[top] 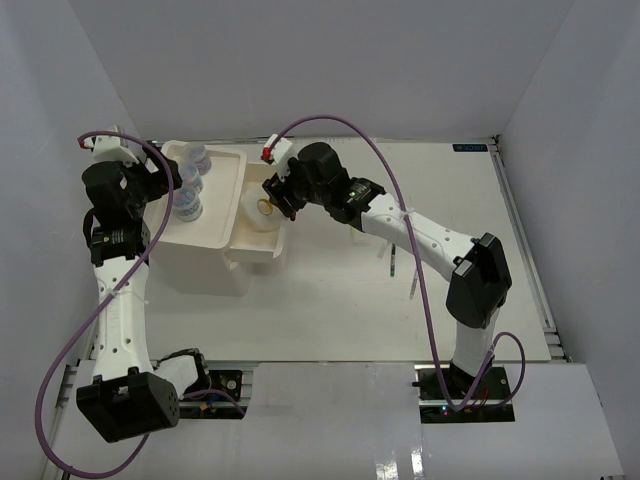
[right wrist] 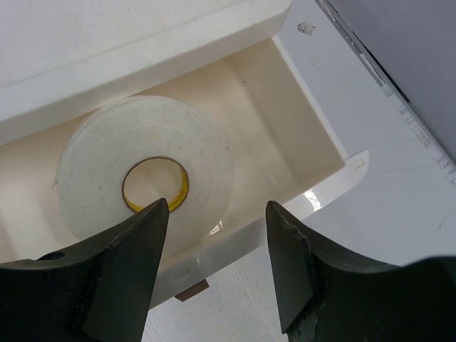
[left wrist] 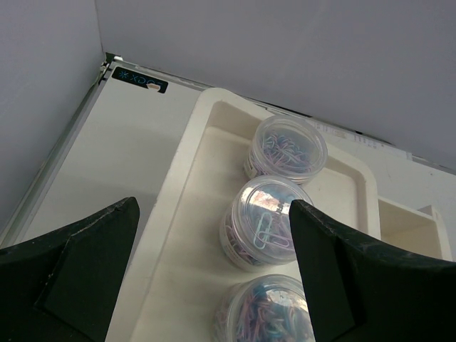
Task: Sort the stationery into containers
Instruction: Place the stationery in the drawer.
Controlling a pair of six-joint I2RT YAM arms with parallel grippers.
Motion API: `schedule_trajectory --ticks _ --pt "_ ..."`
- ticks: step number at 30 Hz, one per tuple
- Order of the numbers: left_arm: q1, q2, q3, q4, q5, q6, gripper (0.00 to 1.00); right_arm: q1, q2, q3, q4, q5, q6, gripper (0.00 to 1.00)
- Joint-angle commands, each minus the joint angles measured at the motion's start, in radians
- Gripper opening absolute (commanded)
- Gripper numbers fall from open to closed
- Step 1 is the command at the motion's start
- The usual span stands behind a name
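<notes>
A cream-white tape ring (right wrist: 203, 153) with a yellow-edged core lies flat inside an open drawer (right wrist: 306, 135) of the white box unit (top: 205, 265), which stands on the left part of the worktop (top: 350, 310). A small brown knob (right wrist: 191, 291) shows on the drawer front. The right arm reaches left across the worktop, and its end effector (right wrist: 217, 206) hangs just above the ring, fingers partly apart and holding nothing. The unit's shallow top tray (left wrist: 178, 185) holds three clear lidded jars (left wrist: 265, 221) of coloured paper clips in a row. The left arm stands upright beside the unit, its end effector (left wrist: 214, 206) spread wide over the jars and empty. Thin pens (top: 396, 262) lie near the right forearm. A dark label (left wrist: 140, 80) sits at the worktop's edge; its pale writing cannot be read.
</notes>
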Motion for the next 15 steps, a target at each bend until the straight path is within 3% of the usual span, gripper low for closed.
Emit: schedule_trajectory --ticks 1,15 --pt "0.006 -0.025 -0.006 0.013 0.005 0.000 0.97 -0.004 -0.024 0.070 -0.009 -0.005 -0.007 0.63" --pt "0.008 -0.029 -0.008 0.014 0.002 0.002 0.97 0.018 0.091 0.239 -0.031 -0.074 0.059 0.63"
